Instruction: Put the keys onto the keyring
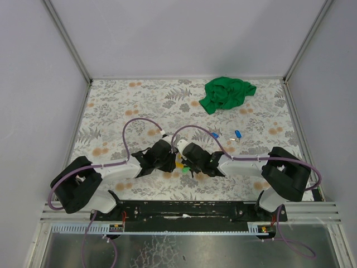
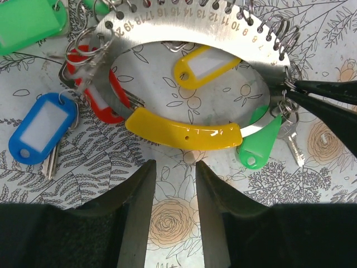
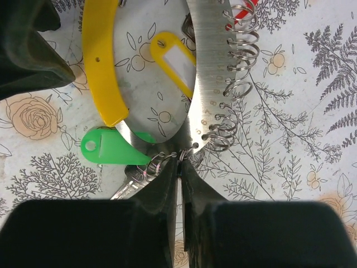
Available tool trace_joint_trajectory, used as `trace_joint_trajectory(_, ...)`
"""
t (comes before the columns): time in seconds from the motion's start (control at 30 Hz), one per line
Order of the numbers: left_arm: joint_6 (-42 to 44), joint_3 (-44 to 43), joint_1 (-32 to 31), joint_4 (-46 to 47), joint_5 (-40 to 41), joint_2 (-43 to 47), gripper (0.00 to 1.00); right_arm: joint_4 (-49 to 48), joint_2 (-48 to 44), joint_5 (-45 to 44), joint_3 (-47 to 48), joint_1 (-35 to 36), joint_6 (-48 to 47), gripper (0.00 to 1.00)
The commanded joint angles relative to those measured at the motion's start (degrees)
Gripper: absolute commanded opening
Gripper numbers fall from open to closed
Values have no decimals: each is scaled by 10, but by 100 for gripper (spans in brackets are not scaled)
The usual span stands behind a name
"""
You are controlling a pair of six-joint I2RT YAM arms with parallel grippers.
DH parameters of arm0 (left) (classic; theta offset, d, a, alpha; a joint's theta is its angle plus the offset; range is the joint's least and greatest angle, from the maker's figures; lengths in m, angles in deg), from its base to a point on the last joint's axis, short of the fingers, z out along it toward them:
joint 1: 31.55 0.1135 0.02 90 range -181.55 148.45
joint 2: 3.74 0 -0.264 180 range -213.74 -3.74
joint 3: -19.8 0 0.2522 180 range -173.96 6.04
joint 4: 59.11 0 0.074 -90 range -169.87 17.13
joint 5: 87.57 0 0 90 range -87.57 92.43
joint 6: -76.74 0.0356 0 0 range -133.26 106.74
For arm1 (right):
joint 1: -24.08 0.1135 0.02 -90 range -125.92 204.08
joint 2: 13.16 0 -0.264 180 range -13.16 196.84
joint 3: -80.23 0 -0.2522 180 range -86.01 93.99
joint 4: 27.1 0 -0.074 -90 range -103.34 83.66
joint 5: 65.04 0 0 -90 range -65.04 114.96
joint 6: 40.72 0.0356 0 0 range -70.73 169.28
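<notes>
The keyring [image 2: 167, 30] is a flat steel hoop with numbered holes, small wire rings along its rim and a yellow plastic segment [image 2: 184, 131]. It lies on the flowered cloth. Keys with blue [image 2: 42, 128], red [image 2: 95, 92], yellow [image 2: 206, 64] and green [image 2: 259, 145] tags lie on and around it. My left gripper [image 2: 174, 163] is open just short of the yellow segment, with only cloth between its fingers. My right gripper [image 3: 179, 159] is shut on a small wire ring [image 3: 187, 149] at the hoop's rim [image 3: 206, 72], beside the green-tagged key [image 3: 109, 149].
A crumpled green cloth [image 1: 227, 93] lies at the back right. Two loose blue-headed keys [image 1: 238, 134] [image 1: 215, 135] rest behind the right arm. Both grippers meet at the table's middle, near the front [image 1: 178, 162]. Another green tag [image 2: 28, 22] lies past the hoop's far left.
</notes>
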Motion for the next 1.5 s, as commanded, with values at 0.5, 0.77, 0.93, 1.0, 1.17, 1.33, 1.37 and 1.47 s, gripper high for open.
trace_joint_trajectory(0.5, -11, 52, 23, 65, -53, 108, 34, -20, -91, 74, -2, -5, -8, 0)
trace_joint_trajectory(0.77, -64, 118, 80, 204, -144, 178, 34, -72, -141, 104, -33, -5, -22, 0)
trace_joint_trajectory(0.93, -84, 111, 107, 258, -174, 153, 34, -94, -177, 117, -48, -5, -34, 0)
trace_joint_trajectory(1.0, -86, 103, 116, 264, -189, 140, 34, -108, -192, 122, -54, -5, -38, 0)
trace_joint_trajectory(1.17, -90, 93, 123, 266, -229, 126, 35, -145, -232, 135, -71, -10, -52, 0)
trace_joint_trajectory(1.33, -104, 104, 123, 295, -273, 139, 36, -182, -262, 155, -85, -29, -59, 0)
trace_joint_trajectory(1.37, -111, 109, 123, 305, -283, 139, 36, -193, -268, 161, -89, -34, -58, 0)
trace_joint_trajectory(1.47, -145, 128, 114, 382, -317, 132, 37, -230, -281, 180, -102, -48, -53, 0)
